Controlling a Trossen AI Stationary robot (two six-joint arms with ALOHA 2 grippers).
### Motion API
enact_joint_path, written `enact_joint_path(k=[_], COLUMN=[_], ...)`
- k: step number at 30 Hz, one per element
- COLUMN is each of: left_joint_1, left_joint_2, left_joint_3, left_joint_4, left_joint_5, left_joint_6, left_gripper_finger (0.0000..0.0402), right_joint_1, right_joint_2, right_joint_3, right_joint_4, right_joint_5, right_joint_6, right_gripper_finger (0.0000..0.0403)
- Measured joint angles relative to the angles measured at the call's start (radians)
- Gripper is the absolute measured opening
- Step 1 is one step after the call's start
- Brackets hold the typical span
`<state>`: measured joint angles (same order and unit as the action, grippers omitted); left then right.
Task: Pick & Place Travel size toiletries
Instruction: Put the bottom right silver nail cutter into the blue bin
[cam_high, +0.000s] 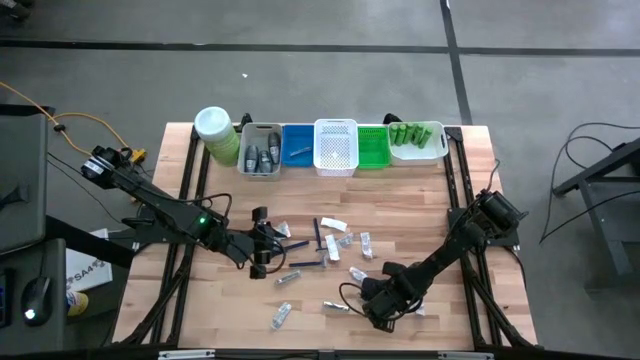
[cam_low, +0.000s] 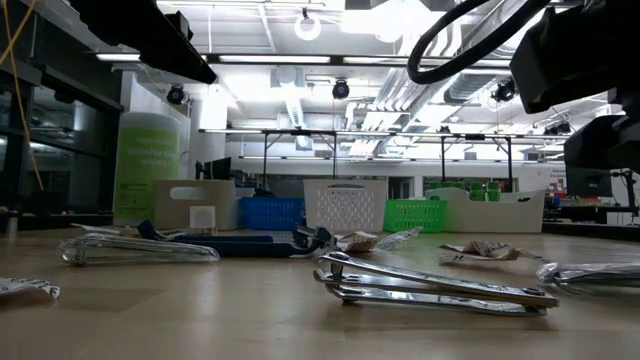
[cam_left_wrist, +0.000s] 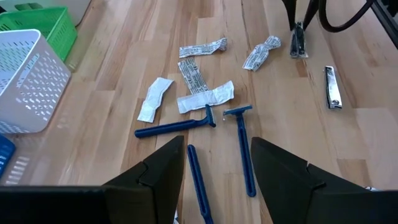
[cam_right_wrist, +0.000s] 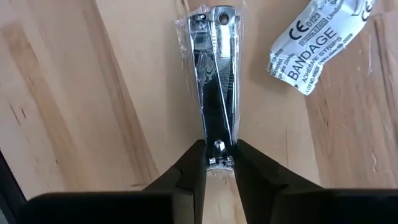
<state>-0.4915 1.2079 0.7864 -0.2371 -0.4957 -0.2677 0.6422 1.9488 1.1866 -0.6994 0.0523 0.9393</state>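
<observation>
I see my right gripper (cam_right_wrist: 214, 163) low over the wood, its two dark fingers pressed on the end of a nail clipper (cam_right_wrist: 211, 81). The clipper is shiny chrome, long and narrow, sealed in a clear wrapper, and it lies flat on the table (cam_high: 200, 300), pointing straight away from the fingers. Just beside its far end, off to one side, lies a white bandage sachet (cam_right_wrist: 320, 46) with black print; the two do not touch. On the other side of the clipper there is only bare wood, so here I have open room.

In the high view this gripper (cam_high: 378, 303) is near the front edge of the table, with a second clipper (cam_high: 335, 306) close to it toward the left arm.

My left gripper (cam_left_wrist: 214, 180) hovers with its fingers spread apart. Between and just ahead of them lie three blue razors (cam_left_wrist: 242, 146), and beyond these some white sachets (cam_left_wrist: 205, 98). The row of bins (cam_high: 335, 145) stands well apart, along the far edge.
</observation>
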Motion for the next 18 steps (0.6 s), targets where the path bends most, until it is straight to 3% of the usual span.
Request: enact_joint_path(k=[10,18], left_joint_1=[0.000,0.001], left_joint_2=[0.000,0.010], left_joint_3=[0.000,0.000], left_joint_4=[0.000,0.001], left_joint_5=[0.000,-0.040], left_joint_6=[-0.065,-0.077], left_gripper_finger=[0.0184,0.0184], right_joint_1=[-0.008,-0.008], right_joint_2=[-0.007,-0.112], right_joint_3=[-0.001,-0.010], right_joint_4=[0.022,-0.038], right_joint_5=[-0.031,-0.053], right_joint_6=[0.029,0.059], right_gripper_finger=[0.0045,0.0045])
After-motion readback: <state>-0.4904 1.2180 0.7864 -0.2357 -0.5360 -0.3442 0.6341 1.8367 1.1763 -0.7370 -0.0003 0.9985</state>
